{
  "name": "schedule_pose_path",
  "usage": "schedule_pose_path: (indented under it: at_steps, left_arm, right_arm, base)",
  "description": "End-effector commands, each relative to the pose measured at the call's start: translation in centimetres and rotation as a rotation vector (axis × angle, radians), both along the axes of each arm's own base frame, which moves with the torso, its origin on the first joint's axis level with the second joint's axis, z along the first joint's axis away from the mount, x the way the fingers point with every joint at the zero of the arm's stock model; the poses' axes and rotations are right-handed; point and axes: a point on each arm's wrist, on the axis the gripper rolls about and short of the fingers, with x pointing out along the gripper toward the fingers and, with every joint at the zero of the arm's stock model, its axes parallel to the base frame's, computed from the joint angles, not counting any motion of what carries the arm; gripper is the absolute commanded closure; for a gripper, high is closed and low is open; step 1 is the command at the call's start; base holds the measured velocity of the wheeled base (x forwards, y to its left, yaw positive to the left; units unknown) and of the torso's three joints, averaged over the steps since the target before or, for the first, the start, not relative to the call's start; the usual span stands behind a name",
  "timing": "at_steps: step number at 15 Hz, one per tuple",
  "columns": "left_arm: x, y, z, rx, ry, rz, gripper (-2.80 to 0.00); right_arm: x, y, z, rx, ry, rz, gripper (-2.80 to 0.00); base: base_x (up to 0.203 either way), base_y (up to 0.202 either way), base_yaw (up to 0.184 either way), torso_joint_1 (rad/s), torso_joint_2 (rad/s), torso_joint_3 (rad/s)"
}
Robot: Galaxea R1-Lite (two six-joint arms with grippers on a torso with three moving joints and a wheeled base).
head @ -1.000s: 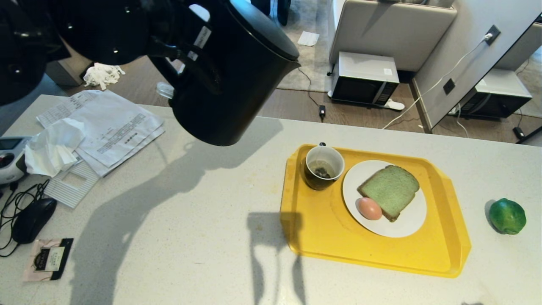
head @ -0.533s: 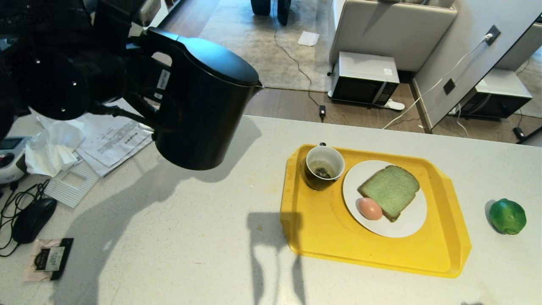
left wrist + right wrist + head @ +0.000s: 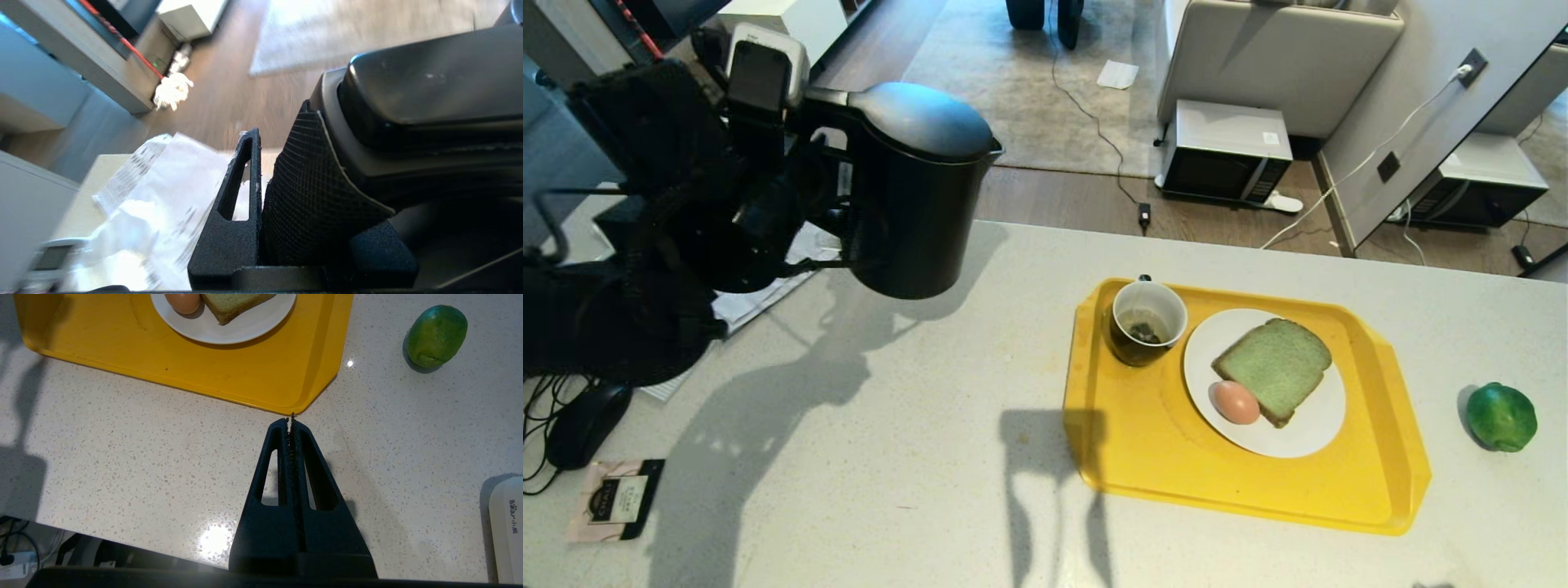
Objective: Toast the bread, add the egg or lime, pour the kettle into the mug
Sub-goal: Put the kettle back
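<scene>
The left gripper (image 3: 829,200) is clamped on the handle of the kettle (image 3: 915,196) and holds it upright, clear of the counter (image 3: 890,457), spout pointing away from the arm toward the tray; in the left wrist view one finger (image 3: 239,192) shows beside the handle (image 3: 327,196); under and behind that gripper lie papers (image 3: 163,196), and nearer the robot on the same side a black mouse (image 3: 584,425) with its cord and a small packet (image 3: 617,498); between the kettle and the tray (image 3: 1143,457) the counter holds only shadows; the mug (image 3: 1147,321) stands in the tray corner nearest the kettle, its white inside showing dark bits, touching or just beside a white plate (image 3: 1307,437); on the plate the bread (image 3: 1274,367) lies flat with the egg (image 3: 1236,402) against its near edge; the lime (image 3: 1501,416) sits on the counter past the tray, well apart from the kettle; the right gripper (image 3: 291,421) hangs with fingers pressed together, empty, just short of the tray's near corner, the lime off to its outer side, a white appliance (image 3: 506,526) beside it.
</scene>
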Motion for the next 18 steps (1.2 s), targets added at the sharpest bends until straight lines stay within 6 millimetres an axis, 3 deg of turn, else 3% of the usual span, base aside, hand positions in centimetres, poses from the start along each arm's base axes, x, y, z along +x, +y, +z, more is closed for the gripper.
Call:
schedule_pose_path:
  at_steps: [1,5,12,18]
  left_arm:
    - [3.5,-1.1,-3.5,-0.066,-0.075,-0.006,0.0]
    - [5.3,-2.5,-5.9,-0.111,-0.143,-0.161,0.0]
    - [4.3,-7.0,-7.5,-0.173,-0.109,-0.317,0.0]
    - [4.1,-7.2,-10.9,-0.174,-0.116,-0.316,0.0]
  right_arm:
    - [0.0,0.0,0.0,-0.001,0.002,-0.001,0.0]
    - [0.0,0.0,0.0,-0.001,0.001,0.0,0.0]
    - [0.0,0.0,0.0,-0.001,0.001,0.0,0.0]
    - [0.0,0.0,0.0,-0.001,0.003,0.0,0.0]
  base:
    - [0.0,0.0,0.0,0.0,0.0,0.0]
    - [0.0,0.0,0.0,0.0,0.0,0.0]
    - [0.0,0.0,0.0,0.0,0.0,0.0]
    - [0.0,0.0,0.0,0.0,0.0,0.0]
